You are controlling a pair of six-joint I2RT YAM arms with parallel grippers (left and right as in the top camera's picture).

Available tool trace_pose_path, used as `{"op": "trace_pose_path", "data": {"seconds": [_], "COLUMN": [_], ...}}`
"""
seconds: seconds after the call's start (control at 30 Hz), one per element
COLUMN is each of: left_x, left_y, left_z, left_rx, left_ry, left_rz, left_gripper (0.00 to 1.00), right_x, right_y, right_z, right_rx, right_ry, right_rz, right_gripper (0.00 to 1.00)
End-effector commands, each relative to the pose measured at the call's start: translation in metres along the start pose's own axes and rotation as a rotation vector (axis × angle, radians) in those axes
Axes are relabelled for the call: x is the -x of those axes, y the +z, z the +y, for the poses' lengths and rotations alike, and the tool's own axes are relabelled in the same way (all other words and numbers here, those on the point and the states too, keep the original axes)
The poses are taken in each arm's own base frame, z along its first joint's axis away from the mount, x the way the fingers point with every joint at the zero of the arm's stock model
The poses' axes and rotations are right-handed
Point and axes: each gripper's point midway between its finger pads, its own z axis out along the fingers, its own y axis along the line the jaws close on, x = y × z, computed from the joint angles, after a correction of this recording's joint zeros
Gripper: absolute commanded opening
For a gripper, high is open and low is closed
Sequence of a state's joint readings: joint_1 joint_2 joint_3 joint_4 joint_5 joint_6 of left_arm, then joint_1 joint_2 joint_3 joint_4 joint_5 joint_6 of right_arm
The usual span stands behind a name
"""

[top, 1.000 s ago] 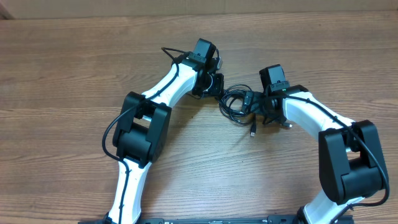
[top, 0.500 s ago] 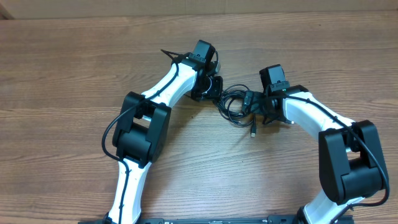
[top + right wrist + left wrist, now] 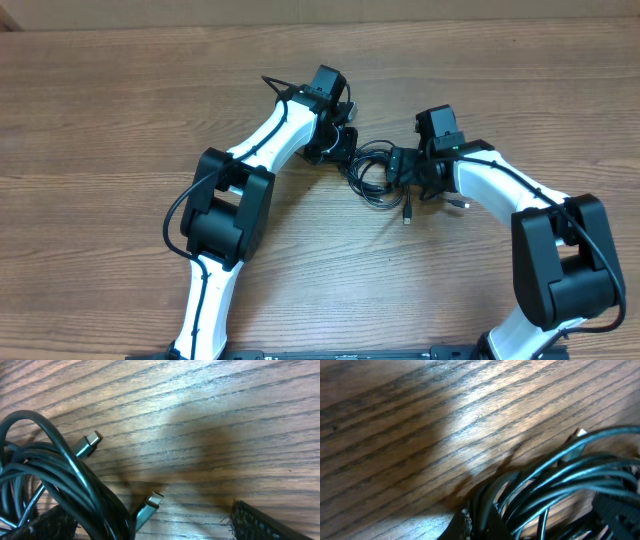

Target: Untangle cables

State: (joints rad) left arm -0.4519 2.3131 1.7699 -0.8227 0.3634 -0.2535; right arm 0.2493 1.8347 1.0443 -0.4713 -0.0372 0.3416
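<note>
table (image 3: 225, 420): grained wood, satin. cables (image 3: 560, 485): black plastic, smooth, glossy. plug tips (image 3: 93, 438): bare metal. arm shells (image 3: 268, 138): white smooth plastic.

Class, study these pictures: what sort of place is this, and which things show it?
Probably a robotics lab bench: a white-and-black left arm and right arm set at a wood-grain table, with tangled thin black cables between them.

Tabletop (image 3: 100, 120): brown wood-grain surface that fills nearly the whole overhead view.
Grain: dark streaks that run left to right in the overhead view and slant across both wrist views.
Shadows: soft dark patches on the wood in both wrist views.
Pale strip (image 3: 450, 8): a beige band along the tabletop's far edge.
</note>
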Motion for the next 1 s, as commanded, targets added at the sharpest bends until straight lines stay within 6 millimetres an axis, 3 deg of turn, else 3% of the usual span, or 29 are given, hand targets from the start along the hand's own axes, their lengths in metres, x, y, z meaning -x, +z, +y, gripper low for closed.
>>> {"op": "trace_pose_path", "data": {"seconds": [0.0, 0.13, 0.27, 0.43, 0.67, 0.8, 0.87, 0.97], "left_x": [-0.025, -0.029, -0.039, -0.053, -0.071, -0.070, -0.067, -0.064], "left_y": [0.021, 0.020, 0.014, 0.005, -0.024, -0.024, -0.021, -0.016], "left_z": [0.024, 0.026, 0.055, 0.073, 0.112, 0.113, 0.110, 0.104], "left_rx": [0.078, 0.089, 0.261, 0.366, 0.629, 0.629, 0.607, 0.561], "left_ry": [0.005, -0.001, -0.047, -0.058, -0.041, -0.042, -0.043, -0.017], "left_rz": [0.089, 0.105, 0.129, 0.183, 0.253, 0.251, 0.237, 0.232], "left_gripper": [0.04, 0.04, 0.04, 0.04, 0.04, 0.04, 0.04, 0.04], "right_x": [-0.032, -0.042, -0.041, -0.040, -0.041, -0.044, -0.046, -0.053], "right_y": [0.020, 0.026, 0.027, 0.027, 0.027, 0.026, 0.027, 0.027], "right_z": [-0.032, -0.045, -0.045, -0.044, -0.044, -0.046, -0.040, -0.009], "right_rx": [-0.116, -0.160, -0.157, -0.155, -0.156, -0.162, -0.132, 0.048], "right_ry": [0.050, 0.119, 0.133, 0.133, 0.133, 0.132, 0.132, 0.019], "right_rz": [0.054, 0.034, 0.026, 0.023, 0.025, 0.036, 0.052, 0.116], "right_gripper": [0.88, 0.87, 0.87, 0.88, 0.88, 0.88, 0.94, 0.98]}}
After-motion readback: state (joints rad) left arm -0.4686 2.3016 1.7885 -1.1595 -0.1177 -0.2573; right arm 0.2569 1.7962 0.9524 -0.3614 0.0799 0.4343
